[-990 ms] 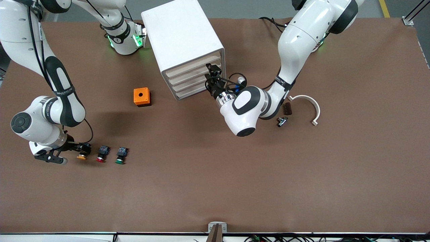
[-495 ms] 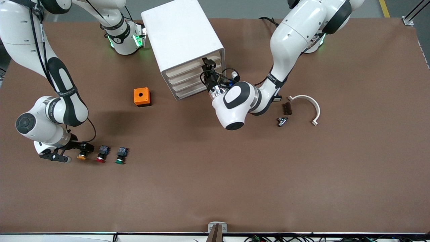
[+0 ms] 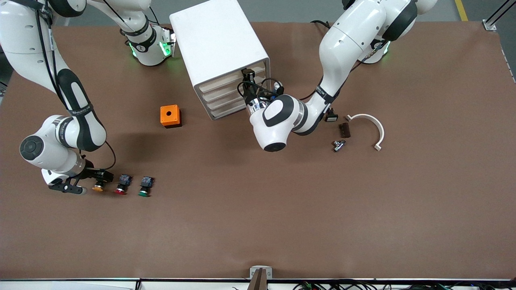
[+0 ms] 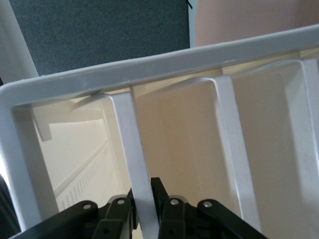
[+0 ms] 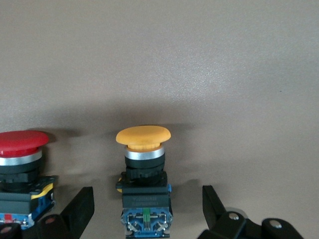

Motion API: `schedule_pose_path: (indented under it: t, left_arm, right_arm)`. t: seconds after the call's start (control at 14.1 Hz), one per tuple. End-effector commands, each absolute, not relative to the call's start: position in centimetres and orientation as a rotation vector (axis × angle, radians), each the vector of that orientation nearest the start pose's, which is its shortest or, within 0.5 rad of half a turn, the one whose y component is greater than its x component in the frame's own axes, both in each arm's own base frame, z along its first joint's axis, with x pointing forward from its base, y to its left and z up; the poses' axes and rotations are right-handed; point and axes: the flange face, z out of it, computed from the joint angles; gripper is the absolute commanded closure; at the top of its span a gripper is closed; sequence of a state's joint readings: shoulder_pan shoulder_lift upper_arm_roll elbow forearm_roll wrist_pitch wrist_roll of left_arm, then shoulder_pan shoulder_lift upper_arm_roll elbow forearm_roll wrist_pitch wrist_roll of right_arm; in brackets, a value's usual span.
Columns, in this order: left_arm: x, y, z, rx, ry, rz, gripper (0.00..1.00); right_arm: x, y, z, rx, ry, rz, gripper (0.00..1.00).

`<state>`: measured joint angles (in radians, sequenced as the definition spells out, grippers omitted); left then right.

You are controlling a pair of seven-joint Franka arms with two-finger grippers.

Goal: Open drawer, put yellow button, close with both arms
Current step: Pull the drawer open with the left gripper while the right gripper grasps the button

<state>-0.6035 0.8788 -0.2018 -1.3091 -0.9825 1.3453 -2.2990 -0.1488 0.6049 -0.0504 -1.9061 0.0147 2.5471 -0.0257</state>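
- Resting on the brown tabletop (image 3: 258, 225) toward the right arm's end, the yellow button (image 3: 98, 186) lies on its side, first in a row of three with the red button (image 3: 122, 184) next and the green button (image 3: 144, 187) last.
- Right wrist view: yellow button (image 5: 143, 174) sits between the two spread fingers (image 5: 79, 209) of the right gripper (image 5: 144, 211), with a clear gap on each side; no contact visible. Red button (image 5: 20, 169) lies just outside one finger.
- Right gripper (image 3: 96, 177) is low at the tabletop, jaws wide apart and straddling the black body of the yellow button.
- White drawer cabinet (image 3: 219, 48) stands between the two arm bases, its stacked drawer fronts turned toward the front camera and the left arm's end. All drawers look closed.
- Left gripper (image 3: 247, 80) is at the drawer fronts, in the upper part of the stack.
- Left wrist view: left gripper (image 4: 144, 214) has its fingers (image 4: 172, 214) on either side of a thin white rib of the drawer front (image 4: 134, 149), close against it; firm pinch cannot be told.
- Orange box (image 3: 170, 116) with a round hole on top sits on the tabletop beside the cabinet, toward the right arm's end.
- White curved bracket (image 3: 369, 127), a small dark brown block (image 3: 344, 130) and a small metal fitting (image 3: 338, 145) lie together toward the left arm's end, near the left arm's elbow.
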Motion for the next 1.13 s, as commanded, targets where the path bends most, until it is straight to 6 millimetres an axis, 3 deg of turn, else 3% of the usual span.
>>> schedule_pose_path:
  t: [0.0, 0.21, 0.42, 0.49, 0.57, 0.71, 0.78, 0.85, 0.99, 1.06]
  left_arm:
    - [44.5, -51.5, 24.9, -1.268, -1.558, 1.461, 0.88]
    - [47.4, -49.1, 25.0, -1.215, -1.603, 1.525, 0.87]
    - [50.9, -45.9, 25.3, -1.157, -1.662, 1.601, 0.85]
    - [51.6, -45.2, 25.2, -1.135, -1.672, 1.628, 0.84]
    - [52.4, -44.6, 25.3, -1.126, -1.691, 1.648, 0.83]
    - [53.0, -44.0, 25.1, -1.116, -1.709, 1.655, 0.81]
    - [53.2, -43.8, 25.0, -1.11, -1.712, 1.657, 0.79]
    - [53.3, -43.7, 25.0, -1.109, -1.715, 1.659, 0.69]
    - [53.6, -43.6, 25.1, -1.119, -1.724, 1.672, 0.19]
    - [54.0, -43.5, 25.3, -1.119, -1.739, 1.686, 0.0]
  right_arm:
    - [61.8, -12.5, 18.3, -3.15, 0.281, -0.058, 0.26]
    - [61.8, -12.5, 18.3, -3.148, 0.285, -0.056, 0.51]
    - [62.0, -12.0, 18.7, -3.143, 0.309, -0.054, 0.9]
    - [62.3, -11.3, 19.4, -3.139, 0.34, -0.057, 0.98]
    - [62.5, -10.6, 20.2, -3.134, 0.369, -0.034, 1.0]
    - [63.0, -8.2, 24.2, -3.116, 0.459, 0.03, 1.0]
    - [63.0, -6.0, 27.1, -3.105, 0.53, 0.08, 1.0]
    - [62.8, -3.8, 29.5, -3.094, 0.6, 0.114, 1.0]
    - [62.0, 1.5, 33.8, -3.069, 0.733, 0.152, 1.0]
    - [61.3, 3.6, 35.6, -3.057, 0.79, 0.16, 1.0]
